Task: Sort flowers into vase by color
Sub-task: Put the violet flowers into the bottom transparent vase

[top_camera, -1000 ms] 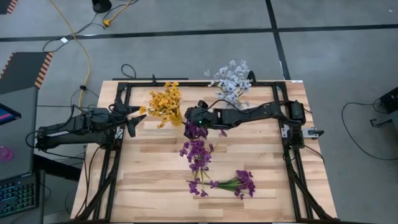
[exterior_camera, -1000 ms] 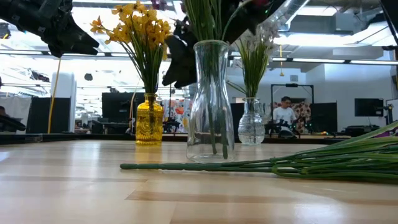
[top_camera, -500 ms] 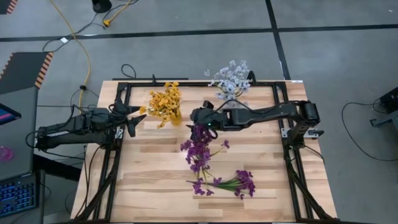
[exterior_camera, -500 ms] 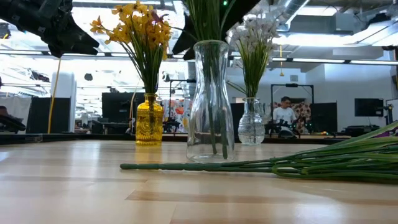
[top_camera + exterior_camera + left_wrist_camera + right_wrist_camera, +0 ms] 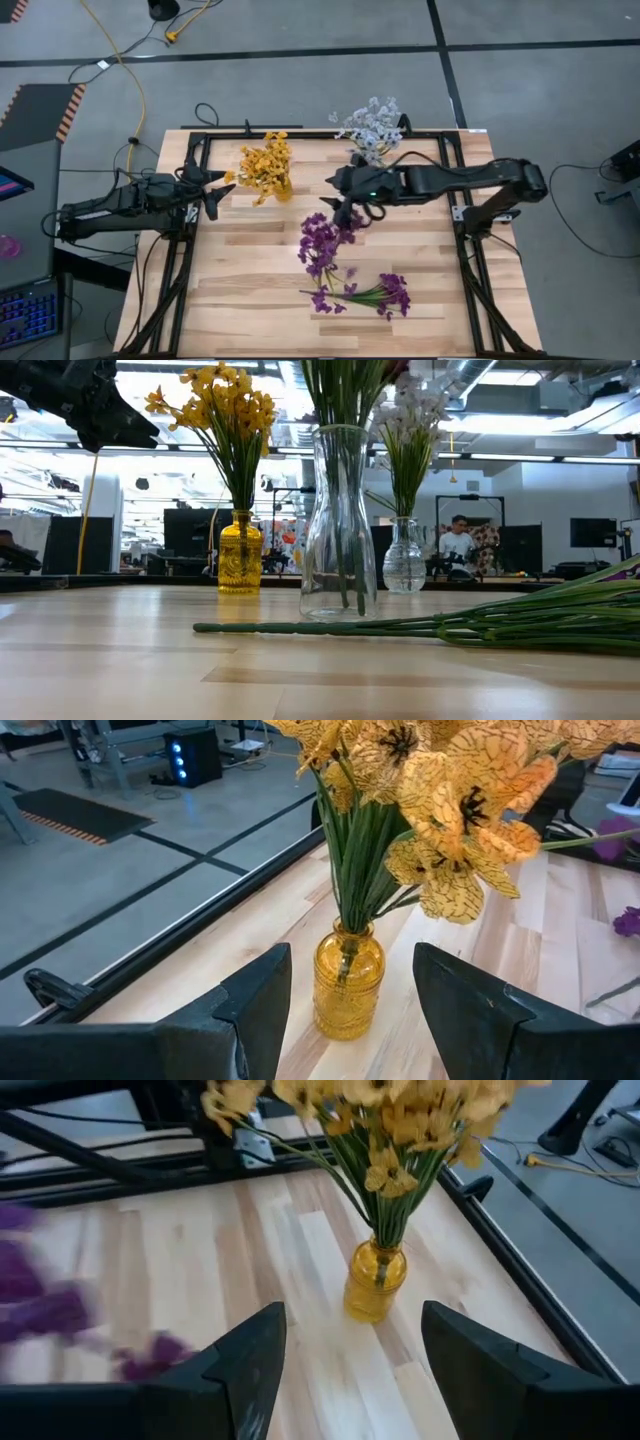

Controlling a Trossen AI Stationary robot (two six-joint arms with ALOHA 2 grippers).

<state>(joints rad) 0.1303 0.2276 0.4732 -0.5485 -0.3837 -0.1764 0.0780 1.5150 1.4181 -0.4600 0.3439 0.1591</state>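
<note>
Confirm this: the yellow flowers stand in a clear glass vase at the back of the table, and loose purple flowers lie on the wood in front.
Not quite. The yellow flowers stand in a yellow glass vase, as the low view shows. Purple flowers do lie loose on the table.

The high view looks straight down on the whole counter [image 5: 250, 290]. The low view sits at counter level, facing the room. Both wrist views look closely at the yellow vase [image 5: 348, 982], shared with the low view.
</note>
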